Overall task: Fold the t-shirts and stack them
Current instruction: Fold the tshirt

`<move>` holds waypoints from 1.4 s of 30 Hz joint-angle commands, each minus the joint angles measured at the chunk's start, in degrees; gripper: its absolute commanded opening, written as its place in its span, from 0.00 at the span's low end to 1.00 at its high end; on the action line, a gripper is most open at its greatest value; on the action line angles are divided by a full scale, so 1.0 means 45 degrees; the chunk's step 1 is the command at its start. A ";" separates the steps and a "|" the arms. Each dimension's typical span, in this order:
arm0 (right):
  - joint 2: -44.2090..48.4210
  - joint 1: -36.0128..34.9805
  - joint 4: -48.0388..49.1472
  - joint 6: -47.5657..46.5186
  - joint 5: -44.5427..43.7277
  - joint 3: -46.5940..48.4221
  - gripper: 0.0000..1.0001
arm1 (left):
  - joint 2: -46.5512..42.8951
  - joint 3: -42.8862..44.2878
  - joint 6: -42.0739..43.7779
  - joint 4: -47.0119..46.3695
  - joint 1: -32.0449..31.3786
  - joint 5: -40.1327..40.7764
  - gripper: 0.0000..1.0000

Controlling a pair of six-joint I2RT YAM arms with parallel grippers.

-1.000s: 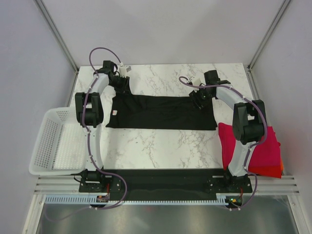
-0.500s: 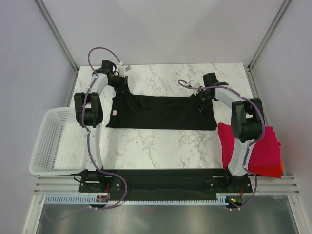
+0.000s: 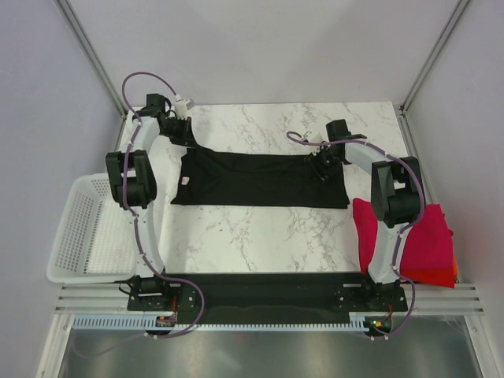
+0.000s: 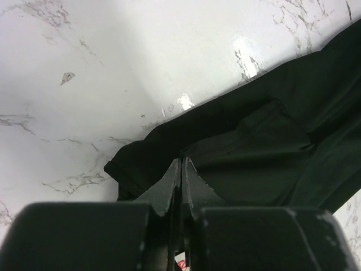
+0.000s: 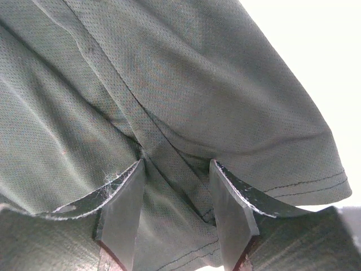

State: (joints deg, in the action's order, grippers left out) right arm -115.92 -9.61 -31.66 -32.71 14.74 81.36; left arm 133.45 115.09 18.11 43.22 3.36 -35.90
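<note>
Black shirt (image 4: 254, 147) pinched between left fingers (image 4: 167, 189)

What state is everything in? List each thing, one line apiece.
black t-shirt: folded into a long strip, far-left corner pinched
left gripper: shut on the black t-shirt
right gripper: open, straddling its cloth
magenta t-shirt: folded, atop orange t-shirt
orange t-shirt: under it, mostly hidden
basket: empty

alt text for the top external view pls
A black t-shirt lies folded into a long strip on a marble table, with the left gripper shut on its far-left corner and the right gripper open over its right end. A white basket sits at the left edge, and folded magenta and orange-red shirts are stacked at the right.
</note>
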 commanded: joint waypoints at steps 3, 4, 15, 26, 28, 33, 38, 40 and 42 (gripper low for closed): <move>-0.0627 -0.0053 0.0180 -0.0075 -0.0171 0.0161 0.57 | -0.0710 0.0108 0.0097 -0.0366 -0.0140 0.0263 0.23; -0.0646 -0.0053 0.0180 -0.0036 -0.0113 0.0200 0.57 | -0.0729 0.0167 0.0097 -0.0347 -0.0140 0.0244 0.25; 0.0270 -0.0112 0.0005 0.0569 0.0590 0.1216 0.57 | -0.3496 -0.1584 0.0601 -0.0075 -0.0374 -0.0536 0.28; 0.1404 -0.0190 -0.0348 0.1038 0.1294 0.1060 0.57 | -0.6784 -0.7682 0.6679 0.2758 -0.1917 0.1726 0.31; 0.1501 -0.0228 -0.0348 0.1058 0.1372 0.0943 0.57 | -0.6571 -0.8074 0.6543 0.2584 -0.1976 0.1903 0.29; 0.1580 -0.0404 -0.0328 0.0902 0.1099 0.0300 0.57 | -0.6003 -0.8387 0.5723 0.1335 -0.1957 0.2508 0.28; 0.1521 -0.0424 -0.0055 0.0707 0.0572 -0.0227 0.57 | -0.5379 -0.8446 0.5255 0.0630 -0.1957 0.2704 0.27; 0.1444 -0.0424 0.0198 0.0725 0.0319 -0.0423 0.57 | -0.5144 -0.8505 0.5117 0.0513 -0.1957 0.2743 0.27; 0.1249 -0.0424 0.0511 0.0706 0.0025 -0.0619 0.57 | -0.4794 -0.8544 0.4902 0.0395 -0.1957 0.2782 0.27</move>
State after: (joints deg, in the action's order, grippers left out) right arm -110.93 -11.51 -32.03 -28.91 16.69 79.48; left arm 110.02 77.06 41.89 47.48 -5.52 -24.23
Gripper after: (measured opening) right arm 0.572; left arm 0.277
